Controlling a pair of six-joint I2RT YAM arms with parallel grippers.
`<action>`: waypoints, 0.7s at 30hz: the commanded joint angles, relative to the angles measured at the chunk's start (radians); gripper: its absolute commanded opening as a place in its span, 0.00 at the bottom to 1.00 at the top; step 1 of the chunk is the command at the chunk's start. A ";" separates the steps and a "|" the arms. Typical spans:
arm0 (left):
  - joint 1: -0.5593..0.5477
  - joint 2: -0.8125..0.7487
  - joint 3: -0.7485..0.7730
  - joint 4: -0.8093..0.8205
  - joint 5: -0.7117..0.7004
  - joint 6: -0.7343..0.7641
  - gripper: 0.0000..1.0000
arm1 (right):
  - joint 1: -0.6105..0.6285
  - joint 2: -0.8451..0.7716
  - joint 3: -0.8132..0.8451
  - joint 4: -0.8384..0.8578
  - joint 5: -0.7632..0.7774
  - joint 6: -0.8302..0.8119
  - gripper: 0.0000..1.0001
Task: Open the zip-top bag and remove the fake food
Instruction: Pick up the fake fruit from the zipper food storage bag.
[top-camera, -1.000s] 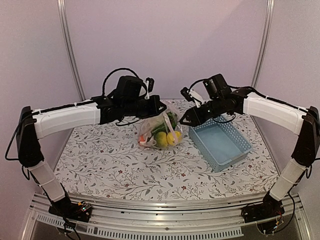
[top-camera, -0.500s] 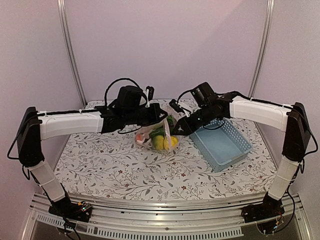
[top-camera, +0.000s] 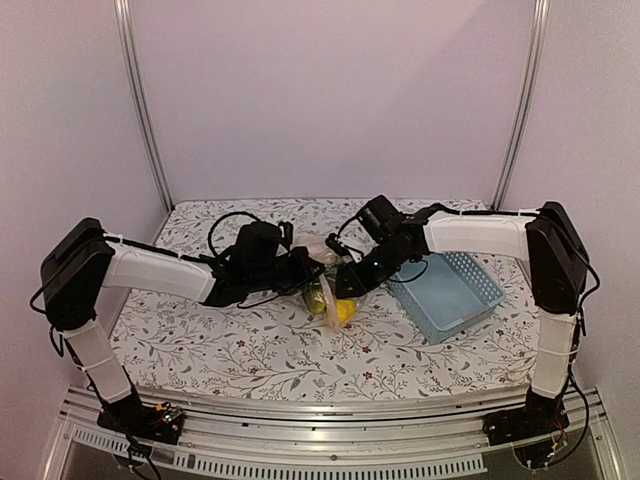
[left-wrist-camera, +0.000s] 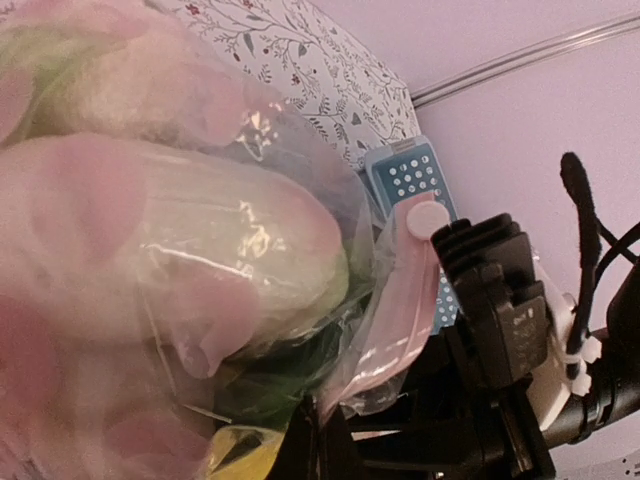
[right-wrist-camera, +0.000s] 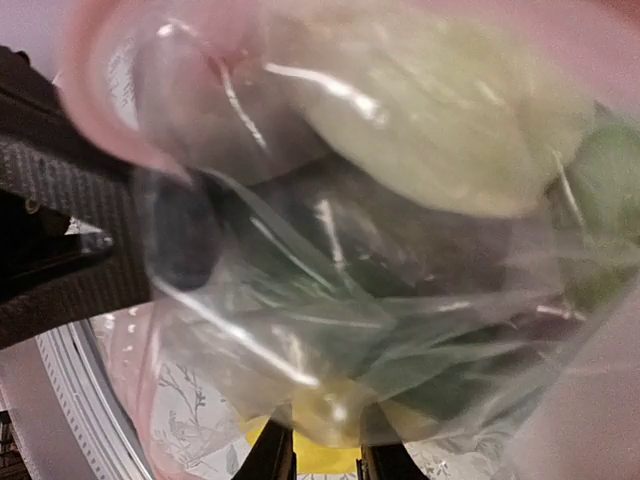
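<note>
Left wrist, zip-top bag (left-wrist-camera: 180, 260), basket (left-wrist-camera: 405, 175) behind

The clear, crinkled zip-top bag (top-camera: 322, 270) sits mid-frame in the top view, holding yellow and green fake food (top-camera: 342, 312).

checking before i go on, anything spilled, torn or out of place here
Nothing stands out. The zip-top bag sits between the left gripper and right gripper with the fake food inside, none loose on the table, and the blue basket lies flat at right.
</note>
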 joint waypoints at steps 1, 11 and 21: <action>-0.030 0.000 -0.071 0.117 -0.116 -0.111 0.00 | 0.009 0.038 -0.030 0.035 0.070 0.061 0.22; -0.045 0.103 -0.027 0.111 -0.105 -0.138 0.00 | 0.040 0.122 0.018 0.022 0.170 0.088 0.51; -0.053 0.091 -0.037 0.106 -0.138 -0.133 0.00 | 0.050 0.226 0.077 -0.017 0.199 0.131 0.65</action>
